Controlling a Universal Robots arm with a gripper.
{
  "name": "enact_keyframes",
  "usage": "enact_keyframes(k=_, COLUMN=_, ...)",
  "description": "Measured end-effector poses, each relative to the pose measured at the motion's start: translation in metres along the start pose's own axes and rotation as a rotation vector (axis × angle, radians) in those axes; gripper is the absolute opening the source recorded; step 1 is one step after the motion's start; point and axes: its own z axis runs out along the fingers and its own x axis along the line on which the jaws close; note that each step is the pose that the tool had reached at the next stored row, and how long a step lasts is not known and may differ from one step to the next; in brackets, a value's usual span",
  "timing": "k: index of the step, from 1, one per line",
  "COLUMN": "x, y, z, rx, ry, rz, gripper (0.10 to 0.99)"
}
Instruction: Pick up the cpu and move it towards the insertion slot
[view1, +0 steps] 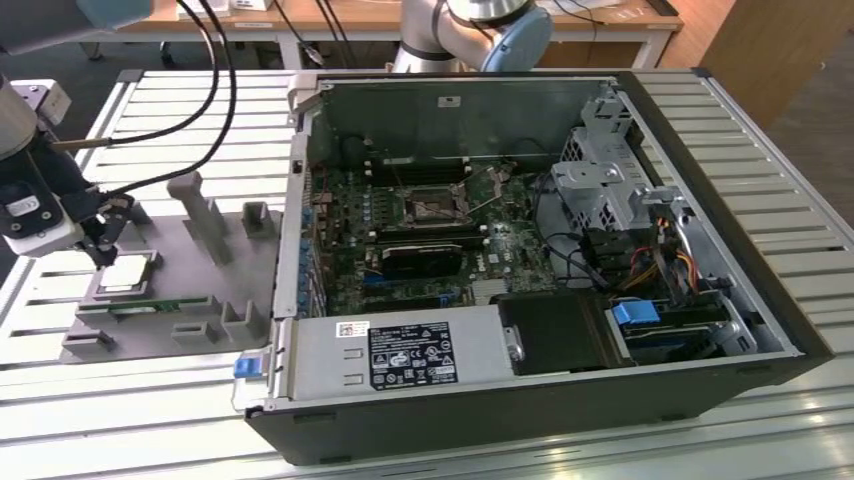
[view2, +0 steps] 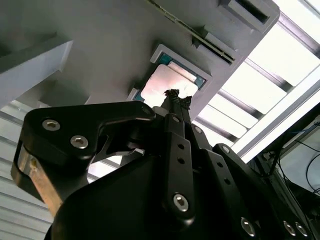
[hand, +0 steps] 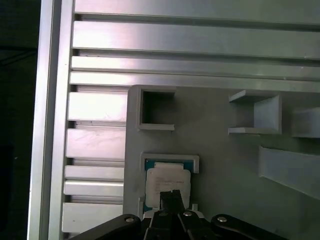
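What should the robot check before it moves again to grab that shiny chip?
1. The cpu lies flat in the grey holder: ok.
2. The gripper is right above the cpu: ok.
3. The gripper is open enough to take the cpu: not ok, its jaws are together.
4. The gripper is touching the cpu: cannot tell.
5. The insertion slot is uncovered inside the open computer case: ok.

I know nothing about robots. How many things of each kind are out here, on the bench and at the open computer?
cpu: 1
insertion slot: 1
green memory strip: 1
grey holder tray: 1
computer case: 1
gripper: 1
Total: 6
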Motion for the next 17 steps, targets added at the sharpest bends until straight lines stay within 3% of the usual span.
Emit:
enact_keyframes(k=11, x=0.0003, y=-0.002, z=0.0209, rx=0.0, ry=-0.0002, rz=0.0, gripper=0.102)
enact_keyframes(k=17, x=-0.0015, y=-0.0014, z=0.0246, rx=0.0, ry=-0.0002, rz=0.0, gripper=0.102)
